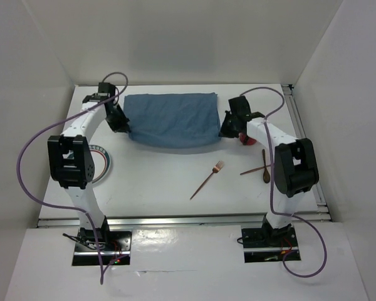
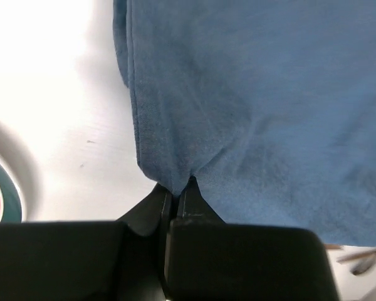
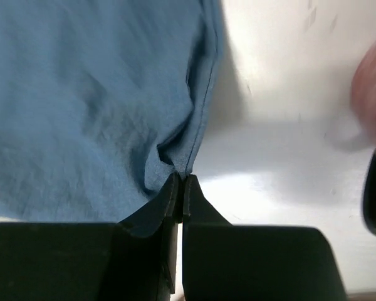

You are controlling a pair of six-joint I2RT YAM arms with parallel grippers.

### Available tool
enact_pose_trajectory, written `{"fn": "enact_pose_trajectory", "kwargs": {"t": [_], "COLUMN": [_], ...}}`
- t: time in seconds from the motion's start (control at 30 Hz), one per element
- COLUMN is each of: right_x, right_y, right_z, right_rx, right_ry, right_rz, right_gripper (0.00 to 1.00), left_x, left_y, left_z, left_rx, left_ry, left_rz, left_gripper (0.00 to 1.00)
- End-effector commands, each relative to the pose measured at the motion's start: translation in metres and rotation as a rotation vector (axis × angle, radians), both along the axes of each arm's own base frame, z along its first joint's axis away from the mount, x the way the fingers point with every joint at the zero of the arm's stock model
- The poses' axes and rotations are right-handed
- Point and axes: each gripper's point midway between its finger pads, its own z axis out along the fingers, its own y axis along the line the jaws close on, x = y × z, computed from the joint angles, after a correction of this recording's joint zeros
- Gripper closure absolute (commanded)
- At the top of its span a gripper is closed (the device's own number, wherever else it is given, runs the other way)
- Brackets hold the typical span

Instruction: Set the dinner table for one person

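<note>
The dinner table [image 1: 156, 200], a plain white rectangular top with aluminium rails at its edges, spreads out beneath both arms, with a fork [image 1: 207, 179] lying on its nearer half. Farther back, the left gripper [image 2: 175, 191] is clamped on the near left corner of the blue cloth mat [image 1: 172, 119]. The right gripper [image 3: 181, 182] pinches the mat's near right corner, and both are low over the white surface.

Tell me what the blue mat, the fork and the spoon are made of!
Mat: soft woven cloth, matte blue. It wrinkles and has a stitched hem along its edge.
Fork: probably metal with a coppery, rose-gold finish. It is thin and glints a little.
Spoon: dark brown, maybe wood or dark-coated metal. It looks too small here to be sure.
</note>
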Motion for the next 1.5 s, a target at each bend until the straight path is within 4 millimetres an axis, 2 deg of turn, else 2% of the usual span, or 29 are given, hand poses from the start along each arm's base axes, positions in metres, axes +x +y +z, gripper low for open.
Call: {"fn": "enact_pose_trajectory", "kwargs": {"t": [0.0, 0.07, 0.1, 0.17, 0.2, 0.27, 0.33, 0.4, 0.47, 0.5, 0.53, 0.6, 0.7, 0.8, 0.83, 0.9, 0.93, 0.97, 1.0, 1.03, 1.07, 1.13, 1.17, 1.2, 1.23, 1.33, 1.37, 1.4, 1.47], "right_x": [0.037, 0.043, 0.046, 0.048, 0.048, 0.039, 0.030, 0.016, 0.005, -0.005, -0.009, -0.015, -0.013, -0.001, 0.009, 0.023, 0.038, 0.047, 0.056, 0.073, 0.081, 0.094, 0.108, 0.113, 0.118, 0.129, 0.123, 0.122, 0.118], "right_y": [-0.018, -0.022, -0.019, -0.023, -0.028, -0.030, -0.032, -0.039, -0.041, -0.044, -0.046, -0.047, -0.045, -0.046, -0.044, -0.044, -0.039, -0.037, -0.042, -0.039, -0.041, -0.041, -0.042, -0.041, -0.046, -0.051, -0.052, -0.051, -0.051], "right_z": [0.096, 0.124, 0.140, 0.167, 0.191, 0.223, 0.249, 0.286, 0.304, 0.320, 0.327, 0.342, 0.347, 0.343, 0.335, 0.338, 0.321, 0.331, 0.328, 0.316, 0.327, 0.326, 0.329, 0.330, 0.331, 0.329, 0.334, 0.326, 0.320], "right_rx": [0.007, 0.021, 0.037, 0.048, 0.057, 0.065, 0.068, 0.067, 0.067, 0.074, 0.071, 0.070, 0.077, 0.061, 0.051, 0.057, 0.047, 0.052, 0.037, 0.033, 0.047, 0.058, 0.070, 0.071, 0.068, 0.069, 0.071, 0.076, 0.074], "right_ry": [-0.240, -0.297, -0.318, -0.370, -0.417, -0.489, -0.537, -0.619, -0.657, -0.691, -0.701, -0.733, -0.743, -0.744, -0.734, -0.752, -0.715, -0.741, -0.738, -0.717, -0.750, -0.757, -0.776, -0.779, -0.784, -0.790, -0.807, -0.802, -0.791], "right_rz": [-0.047, -0.045, -0.035, -0.034, -0.045, -0.039, -0.034, -0.045, -0.040, -0.041, -0.049, -0.045, -0.038, -0.042, -0.036, -0.038, -0.018, -0.019, -0.024, -0.023, -0.020, -0.010, -0.016, -0.016, -0.025, -0.049, -0.049, -0.041, -0.041], "right_gripper": [1.00, 1.00, 1.00, 1.00, 1.00, 1.00, 1.00, 1.00, 1.00, 1.00, 1.00, 1.00, 1.00, 1.00, 1.00, 1.00, 1.00, 1.00, 1.00, 1.00, 1.00, 1.00, 1.00, 1.00, 1.00, 1.00, 1.00, 1.00, 1.00], "left_x": [0.025, 0.028, 0.036, 0.034, 0.034, 0.028, 0.012, -0.007, -0.019, -0.025, -0.034, -0.037, -0.039, -0.027, -0.019, -0.008, 0.005, 0.014, 0.021, 0.030, 0.047, 0.060, 0.066, 0.072, 0.086, 0.092, 0.091, 0.092, 0.091], "left_y": [-0.006, -0.007, -0.009, -0.009, -0.012, -0.017, -0.018, -0.019, -0.011, -0.013, -0.013, -0.012, -0.018, -0.021, -0.020, -0.023, -0.024, -0.023, -0.027, -0.028, -0.027, -0.035, -0.036, -0.040, -0.042, -0.045, -0.042, -0.043, -0.041], "left_z": [0.094, 0.116, 0.147, 0.167, 0.193, 0.218, 0.249, 0.278, 0.292, 0.300, 0.313, 0.316, 0.333, 0.327, 0.319, 0.313, 0.306, 0.301, 0.300, 0.298, 0.292, 0.289, 0.303, 0.307, 0.296, 0.318, 0.323, 0.313, 0.315], "left_rx": [-0.005, -0.003, -0.001, -0.020, -0.032, -0.044, -0.066, -0.079, -0.074, -0.079, -0.074, -0.078, -0.098, -0.117, -0.119, -0.135, -0.144, -0.144, -0.164, -0.179, -0.180, -0.206, -0.206, -0.207, -0.220, -0.241, -0.247, -0.264, -0.273], "left_ry": [-0.224, -0.249, -0.319, -0.336, -0.395, -0.450, -0.521, -0.590, -0.624, -0.644, -0.676, -0.686, -0.734, -0.727, -0.713, -0.706, -0.710, -0.708, -0.714, -0.713, -0.711, -0.710, -0.752, -0.767, -0.754, -0.814, -0.833, -0.814, -0.827], "left_rz": [-0.082, -0.105, -0.120, -0.135, -0.147, -0.171, -0.186, -0.199, -0.173, -0.180, -0.182, -0.182, -0.211, -0.226, -0.225, -0.238, -0.247, -0.246, -0.266, -0.266, -0.266, -0.284, -0.297, -0.308, -0.316, -0.318, -0.315, -0.312, -0.311], "left_gripper": [1.00, 1.00, 1.00, 1.00, 1.00, 1.00, 1.00, 1.00, 1.00, 1.00, 1.00, 1.00, 1.00, 1.00, 1.00, 1.00, 1.00, 1.00, 1.00, 1.00, 1.00, 1.00, 1.00, 1.00, 1.00, 1.00, 1.00, 1.00, 1.00]}}
